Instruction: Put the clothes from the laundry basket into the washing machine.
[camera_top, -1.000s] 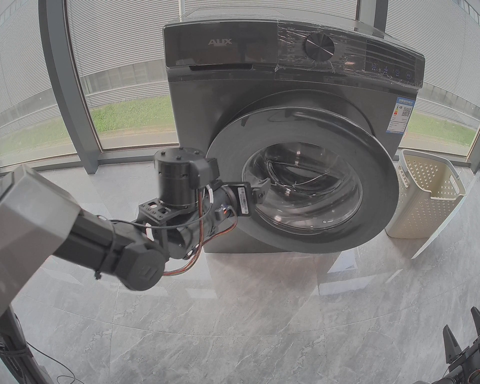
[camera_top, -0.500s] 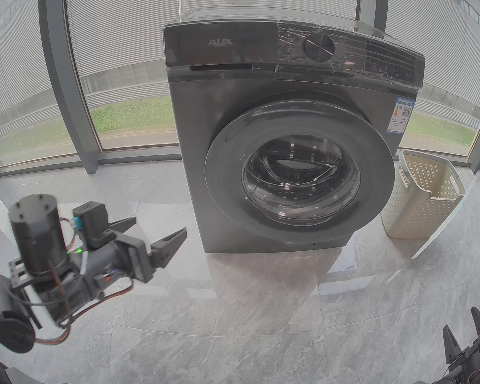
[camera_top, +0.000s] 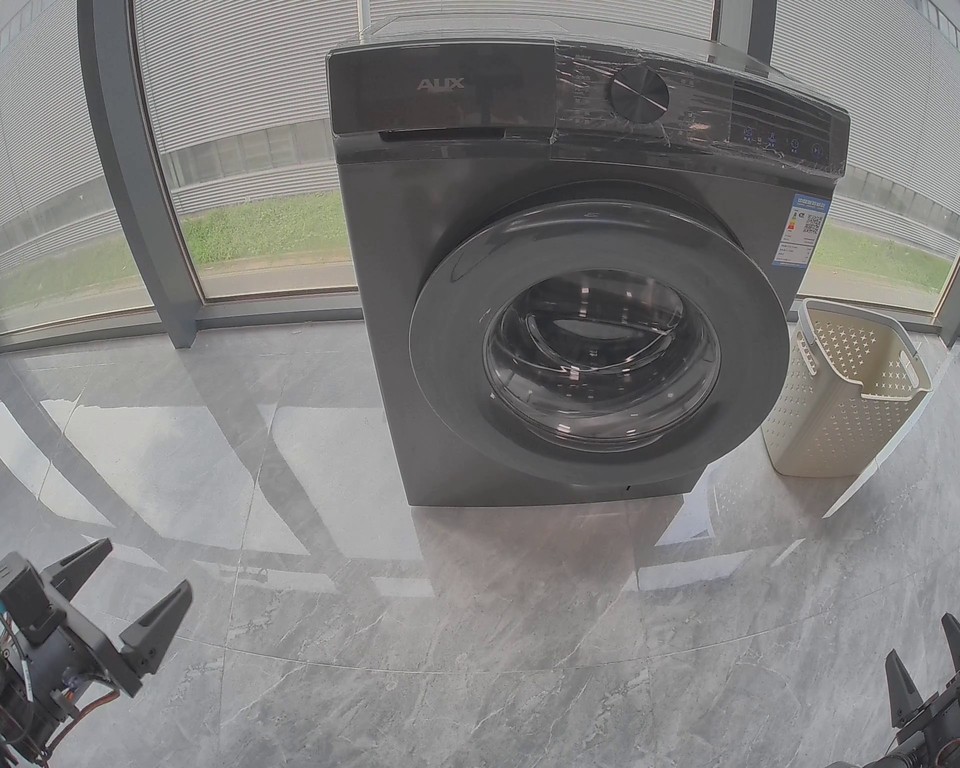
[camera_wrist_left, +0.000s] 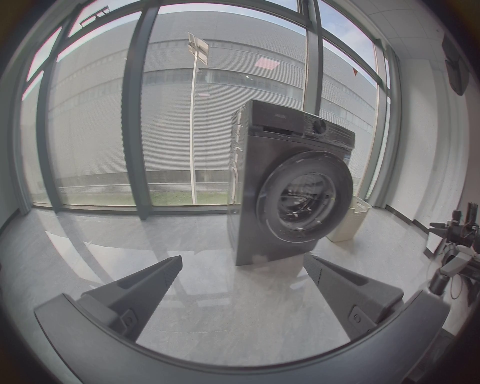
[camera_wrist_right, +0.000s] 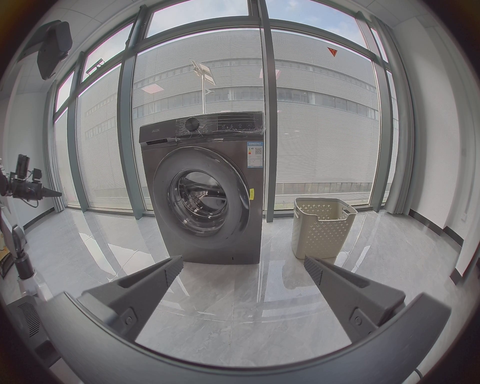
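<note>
The dark grey washing machine (camera_top: 590, 300) stands ahead with its round glass door (camera_top: 600, 350) shut flat against the front. A cream perforated laundry basket (camera_top: 835, 425) sits on the floor just right of it, its inner walls bare. My left gripper (camera_top: 140, 570) hangs low at the near left, open and holding nothing, far from the machine. My right gripper (camera_top: 922, 645) is low at the near right, also open. From the left wrist, the left gripper (camera_wrist_left: 242, 265) faces the washing machine (camera_wrist_left: 295, 185). The right gripper (camera_wrist_right: 243, 265) faces the washing machine (camera_wrist_right: 205, 195) and basket (camera_wrist_right: 320, 235).
Glossy grey tiled floor (camera_top: 500, 620) spreads wide between me and the machine. Tall windows with dark frames (camera_top: 130, 170) run behind the machine.
The door, ajar with my left gripper at it a second ago, is now shut. The left arm has drawn back to the near left, fingers open. The right arm is still.
</note>
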